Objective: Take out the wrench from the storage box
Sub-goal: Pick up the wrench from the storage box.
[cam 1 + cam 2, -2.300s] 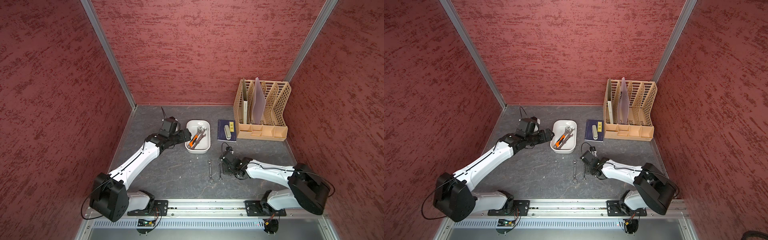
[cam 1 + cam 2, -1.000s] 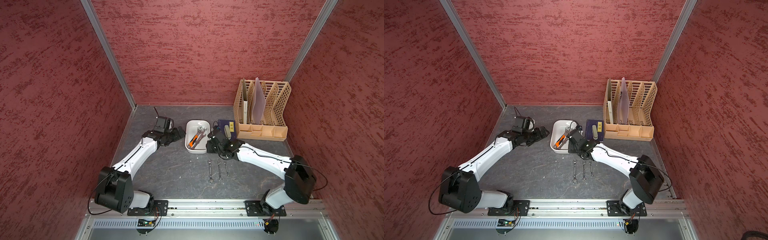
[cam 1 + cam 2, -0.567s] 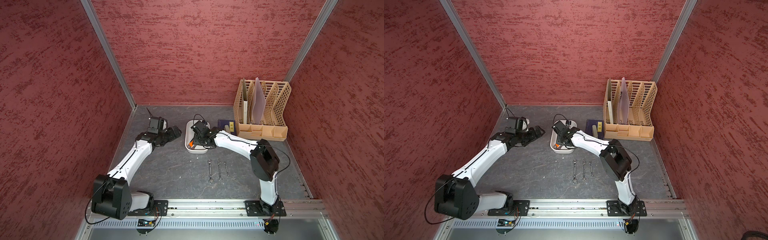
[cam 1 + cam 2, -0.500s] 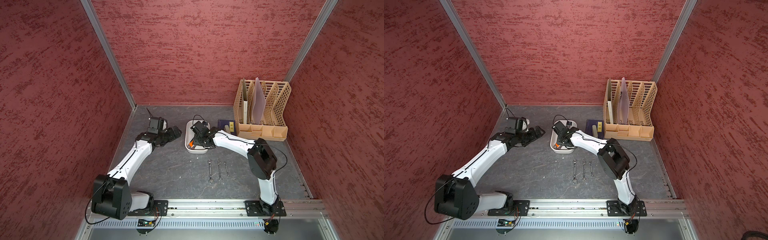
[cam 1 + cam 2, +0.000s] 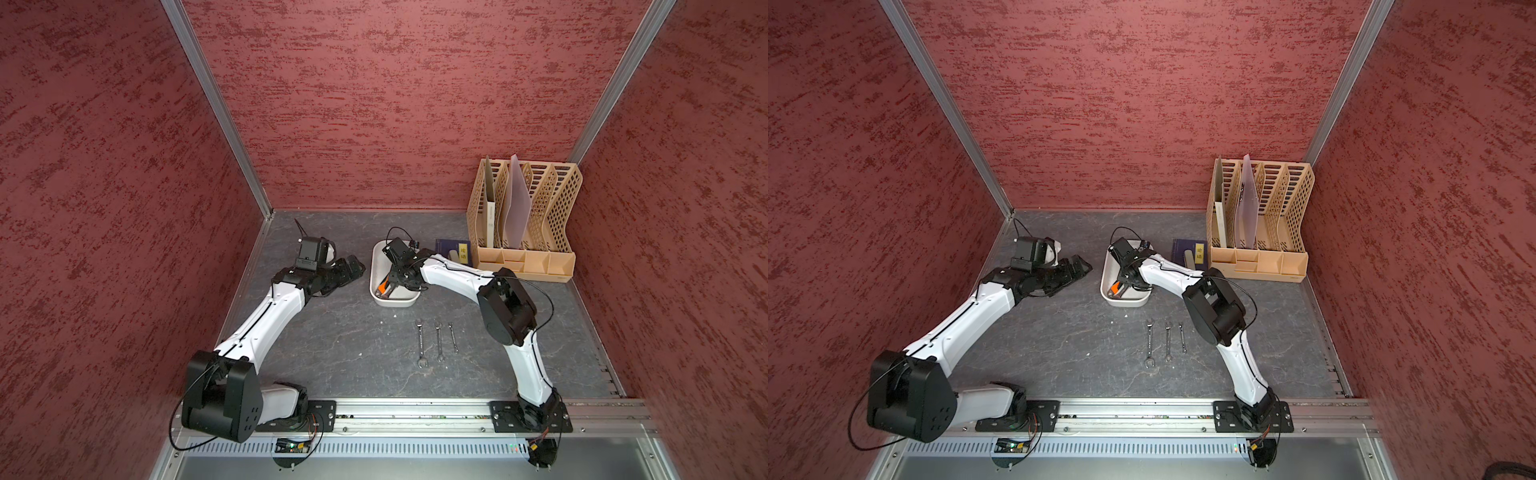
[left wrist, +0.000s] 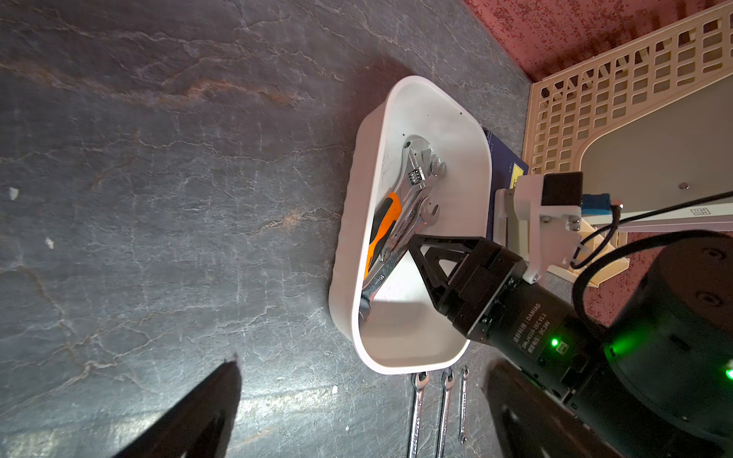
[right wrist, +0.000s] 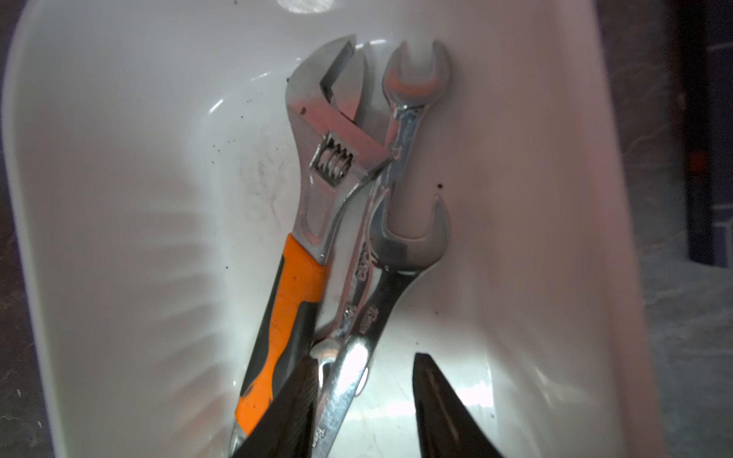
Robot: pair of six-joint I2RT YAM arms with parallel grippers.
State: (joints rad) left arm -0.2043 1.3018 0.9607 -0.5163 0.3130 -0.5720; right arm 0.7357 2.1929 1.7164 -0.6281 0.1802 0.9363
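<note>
The right gripper (image 7: 367, 363) reaches down into the storage box (image 7: 119, 206) with its jaws parted, not clenched on anything. The shaft of the large open-end wrench (image 7: 396, 269) runs up between the two fingers (image 7: 293, 404), lying against one of them and leaving a clear gap to the other. At that same fingertip is the ring end of a slimmer open-end wrench (image 7: 404, 131). Just past it on the outer side lies the adjustable wrench (image 7: 293, 301) with its orange and black handle. All three heads point away from the fingertips toward the box's end wall. Outside the box, back toward the right arm's base, three small wrenches (image 5: 437, 340) lie side by side on the grey table (image 5: 332, 345). Across the box from the right gripper, the left gripper (image 5: 354, 266) stands near the box's long side without touching it, its jaws spread wide and empty. On the right gripper's other side, past the box, are a blue book (image 5: 451, 248) and the tan file rack (image 5: 540, 216).
</note>
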